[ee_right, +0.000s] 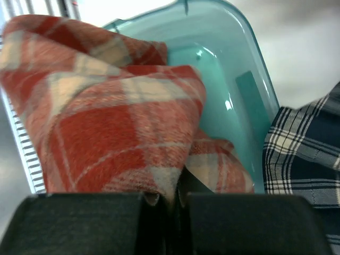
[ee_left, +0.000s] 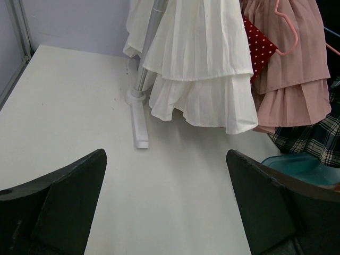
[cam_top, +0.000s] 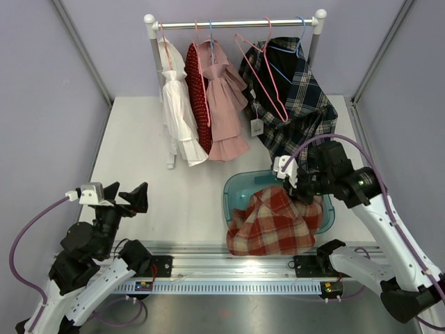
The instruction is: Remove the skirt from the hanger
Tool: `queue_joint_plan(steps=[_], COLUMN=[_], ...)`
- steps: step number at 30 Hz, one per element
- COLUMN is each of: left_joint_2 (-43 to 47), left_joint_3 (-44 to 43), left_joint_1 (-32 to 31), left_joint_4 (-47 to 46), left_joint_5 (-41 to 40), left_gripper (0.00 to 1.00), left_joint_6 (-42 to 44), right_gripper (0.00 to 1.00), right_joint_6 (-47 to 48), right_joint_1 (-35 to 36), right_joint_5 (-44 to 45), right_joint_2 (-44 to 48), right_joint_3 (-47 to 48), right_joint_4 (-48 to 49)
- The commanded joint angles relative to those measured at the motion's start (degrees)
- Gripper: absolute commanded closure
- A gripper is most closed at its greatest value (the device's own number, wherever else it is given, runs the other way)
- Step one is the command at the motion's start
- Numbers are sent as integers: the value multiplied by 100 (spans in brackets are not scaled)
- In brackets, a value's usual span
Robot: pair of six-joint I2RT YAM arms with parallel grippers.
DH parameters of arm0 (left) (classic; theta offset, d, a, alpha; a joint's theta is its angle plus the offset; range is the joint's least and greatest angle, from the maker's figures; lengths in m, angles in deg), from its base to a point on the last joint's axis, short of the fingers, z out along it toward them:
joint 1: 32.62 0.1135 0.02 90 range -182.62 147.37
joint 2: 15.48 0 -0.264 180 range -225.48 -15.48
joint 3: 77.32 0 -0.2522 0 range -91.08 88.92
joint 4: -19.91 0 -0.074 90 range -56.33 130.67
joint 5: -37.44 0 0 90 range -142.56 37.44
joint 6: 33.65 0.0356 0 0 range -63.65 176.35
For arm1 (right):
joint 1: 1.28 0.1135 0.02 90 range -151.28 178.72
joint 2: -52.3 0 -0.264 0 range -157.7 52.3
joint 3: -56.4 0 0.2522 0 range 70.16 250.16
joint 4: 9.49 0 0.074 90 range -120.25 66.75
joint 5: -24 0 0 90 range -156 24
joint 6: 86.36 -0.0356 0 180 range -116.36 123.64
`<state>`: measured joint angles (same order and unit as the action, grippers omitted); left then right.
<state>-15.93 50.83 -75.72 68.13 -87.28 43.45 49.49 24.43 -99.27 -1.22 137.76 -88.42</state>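
A red, cream and white plaid skirt (cam_top: 271, 223) lies bunched in the teal basin (cam_top: 233, 182), spilling over its near rim. My right gripper (cam_top: 295, 188) sits at the skirt's far edge and is shut on a fold of it. In the right wrist view the fold of the skirt (ee_right: 106, 122) is pinched between the closed fingers of the right gripper (ee_right: 170, 199). An empty pink hanger (cam_top: 263, 73) hangs on the rail (cam_top: 233, 24). My left gripper (cam_top: 128, 198) is open and empty over the bare table at the near left, as the left wrist view (ee_left: 167, 180) also shows.
The rail holds a white dress (cam_top: 177, 104), a red dotted garment (cam_top: 198, 90), a pink dress (cam_top: 224, 104) and a dark navy plaid garment (cam_top: 295, 104) that hangs close behind my right arm. The rack's white foot (ee_left: 139, 122) rests on the table.
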Motion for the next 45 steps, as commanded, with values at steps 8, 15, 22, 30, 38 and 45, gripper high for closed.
queue_joint_plan(steps=[8, 15, 22, 30, 38, 45], left_joint_2=[80, 80, 80, 80, 80, -140], left_joint_3=[12, 20, 20, 20, 29, 38], left_joint_1=[11, 11, 11, 11, 11, 11], left_joint_4=[-291, -299, -299, -317, -334, -326], left_joint_5=[115, 123, 141, 167, 211, 238], left_gripper=[1, 1, 1, 1, 1, 1], left_joint_6=[69, 78, 87, 87, 95, 104], right_gripper=[100, 100, 44, 10, 8, 15], right_joint_6=[-1411, -1447, -928, -999, -901, -3650], right_joint_1=[-58, -278, -286, -286, -269, -199], right_joint_5=[2954, 3390, 2389, 2458, -17, -1015], right_joint_2=[-1239, -1513, -1101, -747, -1142, -2793], right_joint_3=[-1098, -1363, -1005, 491, 1493, 3101], right_joint_4=[2692, 3116, 2000, 1200, 654, 2416])
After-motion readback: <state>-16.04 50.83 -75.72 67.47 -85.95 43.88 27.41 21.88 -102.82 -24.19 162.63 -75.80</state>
